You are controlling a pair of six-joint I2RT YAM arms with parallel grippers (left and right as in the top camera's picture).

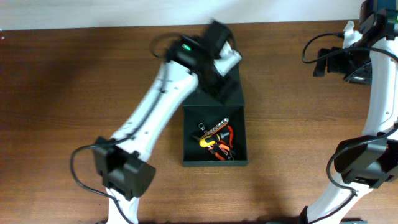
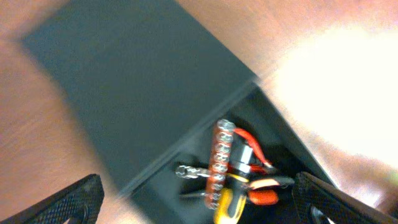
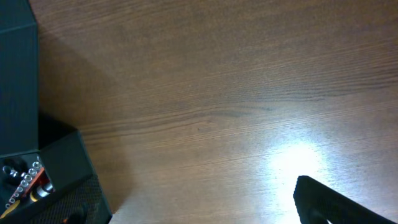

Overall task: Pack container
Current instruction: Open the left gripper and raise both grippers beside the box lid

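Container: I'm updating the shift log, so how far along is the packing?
Done: tools lie inside the container. In hand: nothing; the left gripper hovers open above the lid, the right gripper open off to the side. Left: closing the lid, which stands open.

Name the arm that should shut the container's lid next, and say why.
Left. The left gripper hangs directly above the open lid and the container, jaws open, with the tools already inside. The right gripper sits far off to the side, over the table.
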